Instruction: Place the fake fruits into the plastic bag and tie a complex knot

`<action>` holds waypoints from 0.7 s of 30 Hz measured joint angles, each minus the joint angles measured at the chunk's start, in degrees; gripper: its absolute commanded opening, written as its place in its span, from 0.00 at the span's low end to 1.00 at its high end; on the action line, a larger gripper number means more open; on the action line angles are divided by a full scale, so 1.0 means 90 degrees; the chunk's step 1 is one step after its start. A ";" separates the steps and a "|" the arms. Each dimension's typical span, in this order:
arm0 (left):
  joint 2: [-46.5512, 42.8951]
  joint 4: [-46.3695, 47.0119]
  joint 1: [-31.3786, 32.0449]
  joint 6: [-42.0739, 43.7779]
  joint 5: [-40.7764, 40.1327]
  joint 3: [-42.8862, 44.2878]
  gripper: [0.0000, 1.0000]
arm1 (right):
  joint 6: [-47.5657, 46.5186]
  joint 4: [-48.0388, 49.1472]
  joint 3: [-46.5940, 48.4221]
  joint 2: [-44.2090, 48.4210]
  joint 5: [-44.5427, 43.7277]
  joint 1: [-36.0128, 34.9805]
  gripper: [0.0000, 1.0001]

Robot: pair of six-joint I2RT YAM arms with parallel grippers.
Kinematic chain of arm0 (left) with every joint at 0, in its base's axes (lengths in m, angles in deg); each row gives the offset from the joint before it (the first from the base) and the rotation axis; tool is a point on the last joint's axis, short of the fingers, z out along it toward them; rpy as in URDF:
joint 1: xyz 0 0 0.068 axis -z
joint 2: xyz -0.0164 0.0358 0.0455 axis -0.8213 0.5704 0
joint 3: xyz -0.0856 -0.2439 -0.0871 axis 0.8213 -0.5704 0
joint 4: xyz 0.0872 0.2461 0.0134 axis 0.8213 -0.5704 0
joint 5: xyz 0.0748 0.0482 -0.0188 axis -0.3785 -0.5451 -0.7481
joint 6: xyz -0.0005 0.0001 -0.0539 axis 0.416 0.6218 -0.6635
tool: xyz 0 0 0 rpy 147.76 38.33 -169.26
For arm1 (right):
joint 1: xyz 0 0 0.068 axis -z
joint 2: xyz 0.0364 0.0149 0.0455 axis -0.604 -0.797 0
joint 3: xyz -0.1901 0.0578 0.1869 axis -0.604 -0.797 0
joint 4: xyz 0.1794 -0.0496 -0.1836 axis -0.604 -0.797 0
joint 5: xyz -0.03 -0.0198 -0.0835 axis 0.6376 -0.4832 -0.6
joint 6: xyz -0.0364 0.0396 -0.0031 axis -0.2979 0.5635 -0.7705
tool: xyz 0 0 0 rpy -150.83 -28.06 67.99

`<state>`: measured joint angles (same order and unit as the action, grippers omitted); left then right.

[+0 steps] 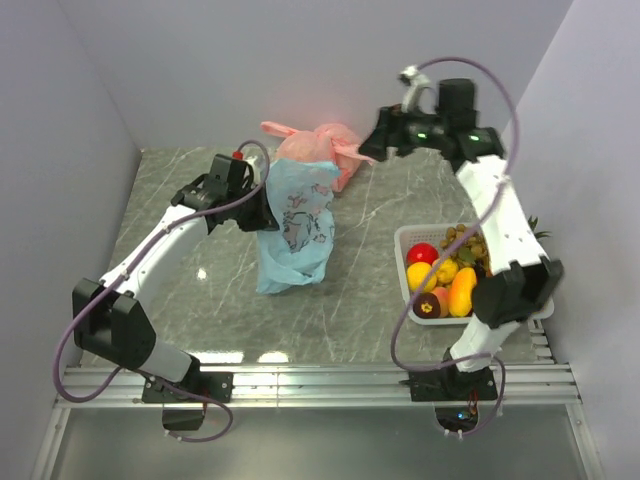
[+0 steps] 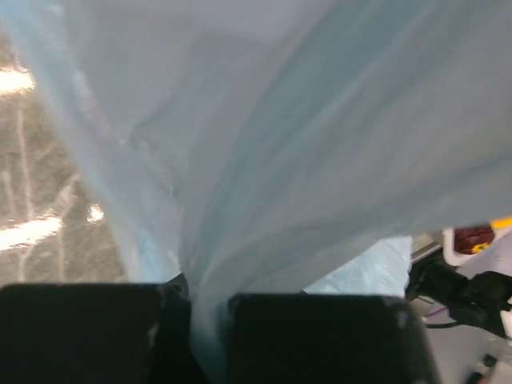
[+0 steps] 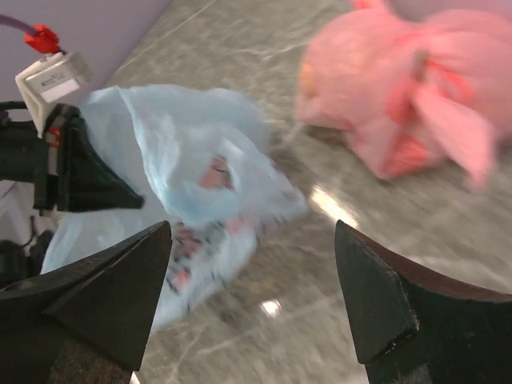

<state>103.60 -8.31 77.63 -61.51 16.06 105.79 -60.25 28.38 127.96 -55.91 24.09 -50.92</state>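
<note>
Left of centre, your left gripper clamps the plastic bag, seemingly at its rim, while your right gripper hangs spread; fetch the fake fruits next.

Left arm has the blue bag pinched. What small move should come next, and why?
Probably bring the open, empty right gripper down to a free edge of the plastic bag and pinch it, to spread the mouth. The left gripper is shut on one fold only, so the bag hangs bunched, and the fake fruits lie in the white basket.
</note>
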 measured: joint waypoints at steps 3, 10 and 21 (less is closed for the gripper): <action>-0.0061 0.0063 -0.0015 -0.0206 0.0119 -0.0151 0.00 | -0.0287 -0.0206 -0.0444 0.0804 -0.0238 0.0610 0.89; -0.0425 0.0165 0.0007 -0.0289 0.0138 -0.0639 0.01 | -0.1906 -0.1872 -0.1576 0.2178 -0.0971 0.1863 0.90; -0.0848 0.0279 0.0007 -0.0228 0.0155 -0.1054 0.01 | -0.4345 -0.3611 -0.2752 0.2851 -0.2545 0.2764 0.90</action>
<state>95.98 -5.80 77.70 -63.56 17.46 96.30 -99.35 -4.12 103.20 -30.25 1.18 -26.04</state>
